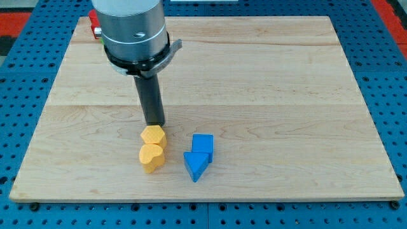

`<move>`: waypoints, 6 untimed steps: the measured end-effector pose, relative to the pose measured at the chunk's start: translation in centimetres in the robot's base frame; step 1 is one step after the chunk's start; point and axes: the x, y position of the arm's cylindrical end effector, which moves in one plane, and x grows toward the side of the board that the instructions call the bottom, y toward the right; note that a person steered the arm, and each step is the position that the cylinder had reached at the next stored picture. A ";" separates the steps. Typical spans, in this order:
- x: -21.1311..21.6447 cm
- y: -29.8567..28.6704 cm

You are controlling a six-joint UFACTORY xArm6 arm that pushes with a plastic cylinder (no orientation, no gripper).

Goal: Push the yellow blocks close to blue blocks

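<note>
Two yellow blocks lie touching near the board's bottom middle: a yellow hexagonal block (154,137) above a yellow rounded, heart-like block (152,158). To their right, a short gap away, sit a blue cube (203,144) and a blue triangular block (196,165), touching each other. My tip (155,123) stands just above the yellow hexagonal block, at or very near its top edge, on the view's upper side of it.
The wooden board (286,83) lies on a blue pegboard table (388,38). A red block (94,24) and a sliver of green peek out at the board's top left, mostly hidden behind the arm's grey body (130,28).
</note>
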 end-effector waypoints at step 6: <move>8.4 -1.8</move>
